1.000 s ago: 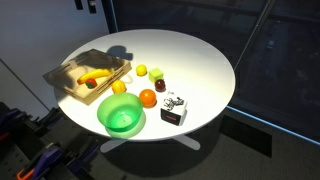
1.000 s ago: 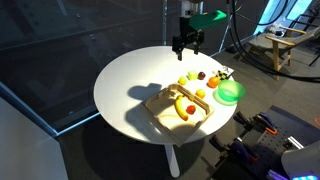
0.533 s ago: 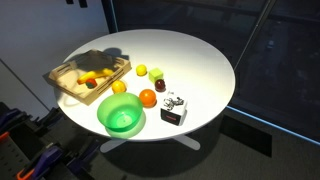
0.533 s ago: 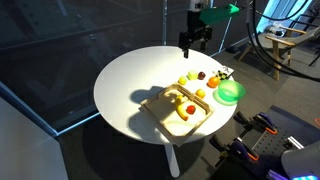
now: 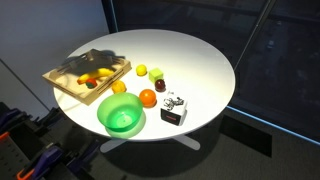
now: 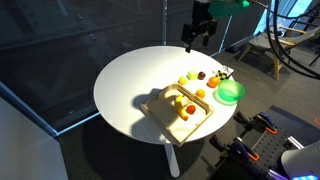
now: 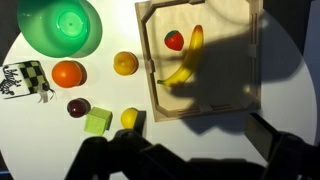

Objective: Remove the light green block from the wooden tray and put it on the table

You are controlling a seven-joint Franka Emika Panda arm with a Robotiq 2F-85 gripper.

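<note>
High above the far rim of the round white counter (image 5: 195,55), the arm holds its gripper (image 6: 198,38) clear of everything in an exterior view. In the wrist view its dark fingers (image 7: 112,158) stand wide apart along the lower edge with nothing between them, so the gripper is released and empty. The wooden tray (image 7: 228,32) lies near the counter's edge with a broad shadow across it. It holds a banana (image 7: 186,63) and, just beside the banana's upper end, a strawberry (image 7: 174,40). The large green bowl (image 5: 121,118) sits near the counter's rim, apart from the tray. Near the bowl lie an orange (image 7: 67,73) and a round yellow fruit (image 7: 125,63), the yellow one nearer the tray wall. A black-and-white checkered box (image 5: 173,111) rests beside the orange, on the side away from the tray. A dark red fruit (image 7: 78,107) sits just below the orange in the wrist view. The light green block (image 7: 98,122) lies on the bare counter, outside the tray and clear of its wall, next to the dark red fruit. A small yellow fruit (image 7: 130,118) rests just beside the block, between it and the tray's corner.
</note>
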